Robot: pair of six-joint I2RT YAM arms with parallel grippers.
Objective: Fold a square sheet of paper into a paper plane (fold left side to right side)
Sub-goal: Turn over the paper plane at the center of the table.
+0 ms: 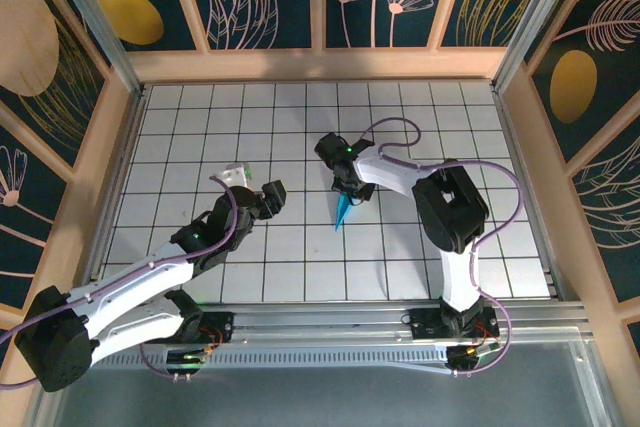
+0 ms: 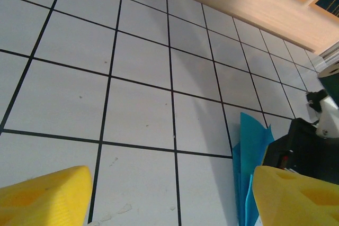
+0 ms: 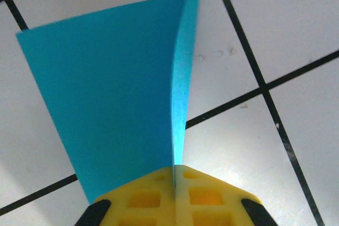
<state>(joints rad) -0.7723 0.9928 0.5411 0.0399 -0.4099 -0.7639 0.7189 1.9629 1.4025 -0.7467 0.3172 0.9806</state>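
Right hand [image 3: 175,181] pinches the slim turquoise-blue paper dart [image 3: 106,88] shut, probably sharpening its crease; left hand [image 2: 169,194] hangs spread beside it.

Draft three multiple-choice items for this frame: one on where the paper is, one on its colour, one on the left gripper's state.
1. Where is the paper plane?
A. Pinched in the right gripper
B. Flat against the far wall
C. Lying loose at the near edge

2. What colour is it?
A. Red
B. White
C. Turquoise-blue

3. How is the left gripper?
A. Shut on the paper
B. Open, holding nothing
C. Shut, empty

Answers:
1 A: the right wrist view shows its yellow fingers closed on the sheet.
2 C: it reads blue in all three views.
3 B: its fingers stand wide apart above the table, with the paper off to one side.
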